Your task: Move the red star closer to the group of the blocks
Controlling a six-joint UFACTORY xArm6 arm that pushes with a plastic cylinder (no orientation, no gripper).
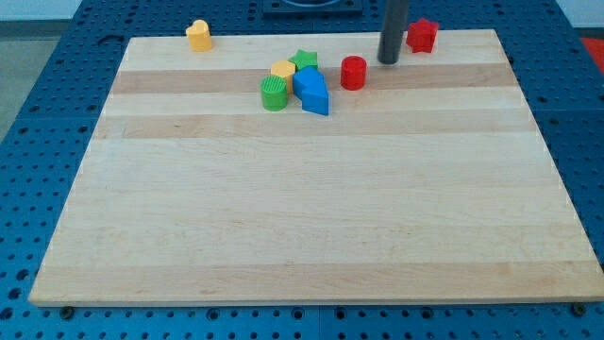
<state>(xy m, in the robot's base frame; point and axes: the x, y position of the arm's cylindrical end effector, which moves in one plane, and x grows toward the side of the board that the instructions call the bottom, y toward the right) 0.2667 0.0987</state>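
The red star [422,35] sits near the top edge of the wooden board [311,217], right of centre. My tip [388,60] stands just to its left and slightly below, between the star and the red cylinder [353,73], touching neither as far as I can tell. The group lies left of the cylinder: a green star [304,61], a yellow hexagonal block [282,70], a green cylinder [274,93] and two blue blocks [311,91] packed close together.
A yellow-orange block [198,35] stands alone at the board's top left edge. The board rests on a blue perforated table [57,76].
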